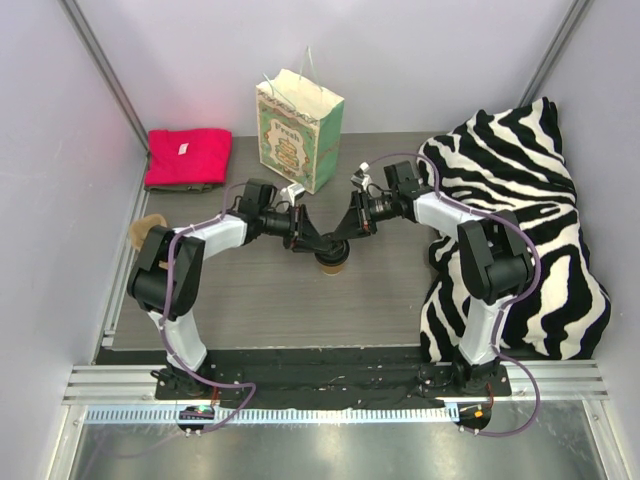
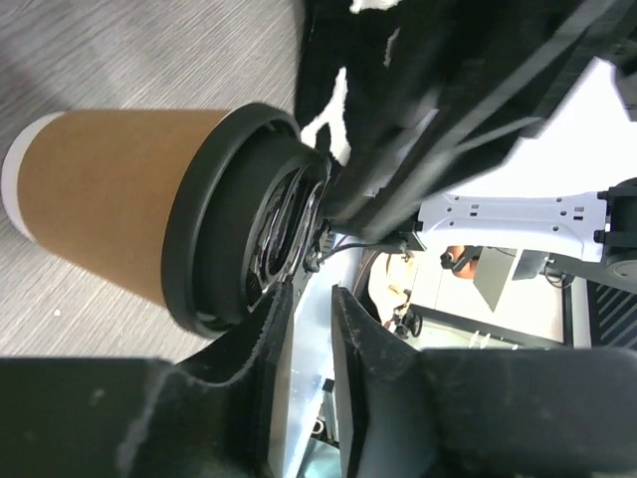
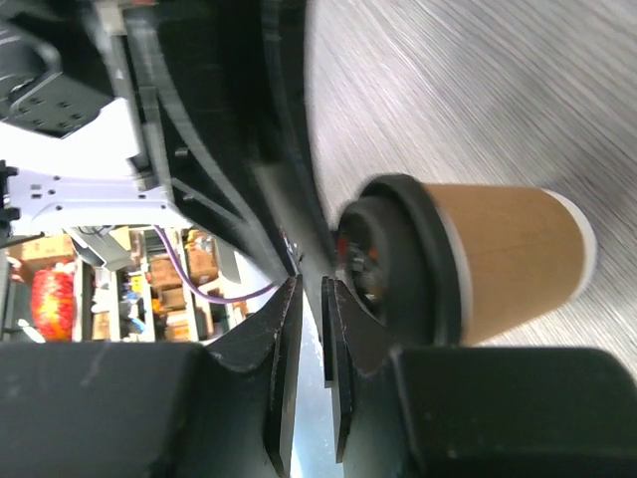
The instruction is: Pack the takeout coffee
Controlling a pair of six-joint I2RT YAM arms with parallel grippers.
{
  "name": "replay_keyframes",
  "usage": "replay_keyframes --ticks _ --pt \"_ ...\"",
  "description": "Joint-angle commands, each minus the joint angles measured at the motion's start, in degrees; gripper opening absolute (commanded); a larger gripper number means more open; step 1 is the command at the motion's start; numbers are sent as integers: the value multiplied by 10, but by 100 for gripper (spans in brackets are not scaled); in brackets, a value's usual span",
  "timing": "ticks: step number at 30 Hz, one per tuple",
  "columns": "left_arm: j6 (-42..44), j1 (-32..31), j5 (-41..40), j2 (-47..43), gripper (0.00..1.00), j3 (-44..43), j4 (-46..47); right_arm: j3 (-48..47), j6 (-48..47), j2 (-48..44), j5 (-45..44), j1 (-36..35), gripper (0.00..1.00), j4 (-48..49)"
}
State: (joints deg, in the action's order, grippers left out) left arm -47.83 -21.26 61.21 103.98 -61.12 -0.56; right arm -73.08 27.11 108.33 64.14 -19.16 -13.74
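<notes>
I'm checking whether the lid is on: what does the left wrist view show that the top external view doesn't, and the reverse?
Left wrist only: the black lid on the tan cup, seen side-on.
Top external only: the paper bag and red cloth at the far side.
Both: the cup standing on the grey table, with the left claw at its top.

Pale walls (image 1: 420, 60), grey woodgrain table (image 1: 270, 300)
</notes>
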Motion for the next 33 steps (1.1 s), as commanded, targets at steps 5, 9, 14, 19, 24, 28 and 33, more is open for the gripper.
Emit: replay_keyframes --ticks 5,9,14,19,24,28,33 --pt "-25 -5 -23 28 18 14 62 17 -34 24 -50 -1 19 -11" --pt "-12 -3 -29 39 11 12 33 23 -43 37 -69 3 18 -40" --pt "31 -4 -45 44 7 -2 -18 14 -23 12 -28 3 19 -26" --pt "38 -4 -45 42 6 -16 -30 4 50 -33 11 2 24 40" --pt "45 -7 -43 35 5 -37 -48 -35 61 -59 2 3 24 35" --pt "45 -12 -38 29 5 -51 -52 -30 28 -47 -4 3 24 9" --pt "40 -12 -14 22 6 -67 -53 -25 7 -34 -6 3 21 -15"
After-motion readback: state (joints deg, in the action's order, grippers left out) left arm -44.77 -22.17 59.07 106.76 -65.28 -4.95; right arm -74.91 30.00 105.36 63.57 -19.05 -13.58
